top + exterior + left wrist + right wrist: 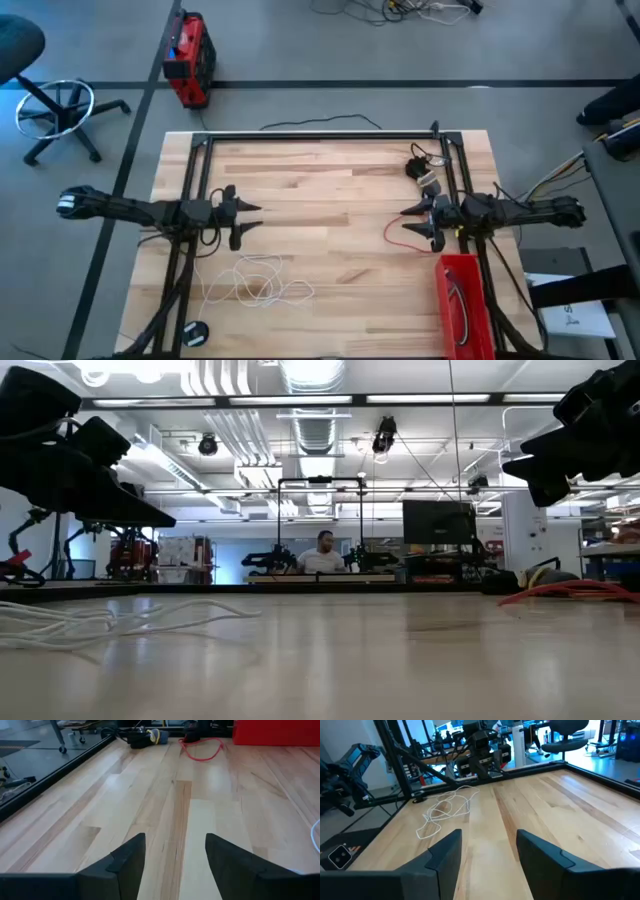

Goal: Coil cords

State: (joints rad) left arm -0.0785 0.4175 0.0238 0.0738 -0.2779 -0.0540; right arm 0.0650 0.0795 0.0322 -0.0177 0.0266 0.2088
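Both tools are hovering above the surface (330, 190) with fingers spread and holding nothing. The white cord (262, 282) is lying loose just below the left tool (248, 218), the red cord (398, 236) beneath the right tool (418, 222). Each tool should probably be lowering onto a cord end, pinching low against the wood so the thin strand cannot slip.

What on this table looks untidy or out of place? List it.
The white cord sprawls in loose tangled loops near the left gripper, uncoiled. The red cord lies in an open loop by the right gripper. A small dark bundle sits near the table's far right corner. Both grippers hover with jaws open, empty.
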